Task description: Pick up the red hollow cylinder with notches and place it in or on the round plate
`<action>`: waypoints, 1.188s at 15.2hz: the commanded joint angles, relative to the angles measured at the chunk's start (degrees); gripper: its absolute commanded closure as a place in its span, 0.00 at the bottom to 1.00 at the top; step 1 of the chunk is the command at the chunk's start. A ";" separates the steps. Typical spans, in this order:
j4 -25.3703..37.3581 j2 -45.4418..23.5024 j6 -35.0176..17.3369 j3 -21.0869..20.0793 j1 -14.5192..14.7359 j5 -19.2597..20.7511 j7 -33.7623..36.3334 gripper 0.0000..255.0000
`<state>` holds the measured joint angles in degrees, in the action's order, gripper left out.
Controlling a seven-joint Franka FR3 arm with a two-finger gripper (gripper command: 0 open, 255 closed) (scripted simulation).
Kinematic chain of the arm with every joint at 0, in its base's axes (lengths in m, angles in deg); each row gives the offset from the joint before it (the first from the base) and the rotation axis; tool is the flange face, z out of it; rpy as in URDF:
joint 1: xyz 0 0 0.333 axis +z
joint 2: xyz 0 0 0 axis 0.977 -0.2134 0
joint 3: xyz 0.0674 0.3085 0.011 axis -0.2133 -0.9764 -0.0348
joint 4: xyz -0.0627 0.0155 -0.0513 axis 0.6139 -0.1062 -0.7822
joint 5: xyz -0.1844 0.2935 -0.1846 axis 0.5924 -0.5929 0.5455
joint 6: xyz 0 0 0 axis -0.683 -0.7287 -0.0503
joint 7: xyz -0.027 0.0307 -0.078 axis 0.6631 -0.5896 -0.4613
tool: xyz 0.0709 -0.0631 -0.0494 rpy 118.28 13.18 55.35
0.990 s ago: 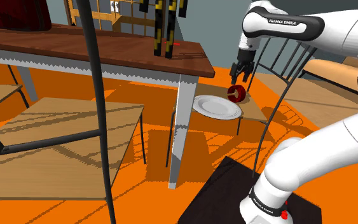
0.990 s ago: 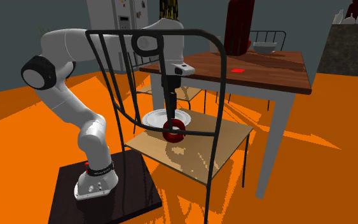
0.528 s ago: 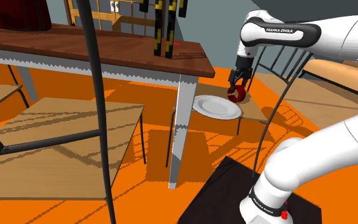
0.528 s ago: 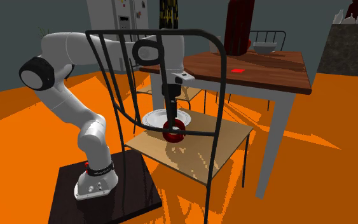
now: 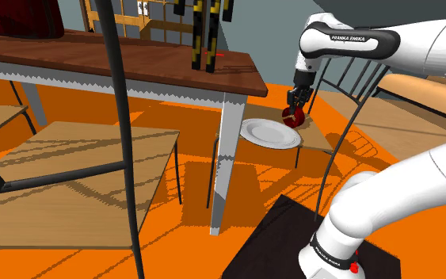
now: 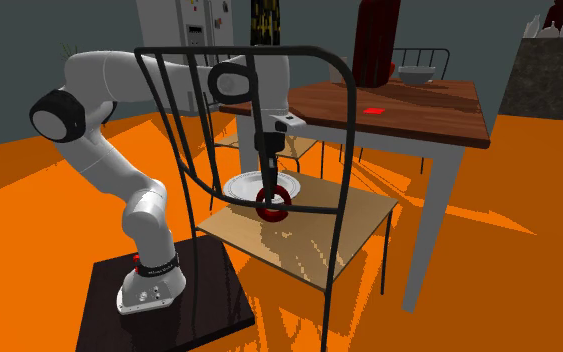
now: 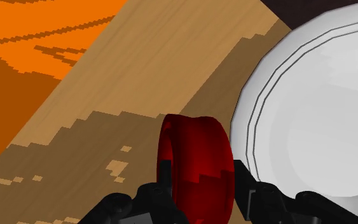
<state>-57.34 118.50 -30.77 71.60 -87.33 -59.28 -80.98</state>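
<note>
Wooden seat (image 7: pixel 139 83) slightly farther beneath red cylinder (image 7: pixel 193 143) in gripper (image 7: pixel 201 173)

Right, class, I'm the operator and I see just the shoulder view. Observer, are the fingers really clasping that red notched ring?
Observer: Yes. In the wrist view the two fingers press the red ring from both sides.
Operator: Is it over the plate?
Observer: No. The wrist view shows bare wooden seat beyond the ring.
Operator: So how near is the plate?
Observer: The white plate lies just beside one finger. Its rim does not reach under the ring.
</note>
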 commanded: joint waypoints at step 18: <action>9.33 -2.12 7.33 -0.59 0.49 -0.85 -0.92 1.00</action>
<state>-48.93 116.65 -24.09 71.01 -86.88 -60.06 -81.76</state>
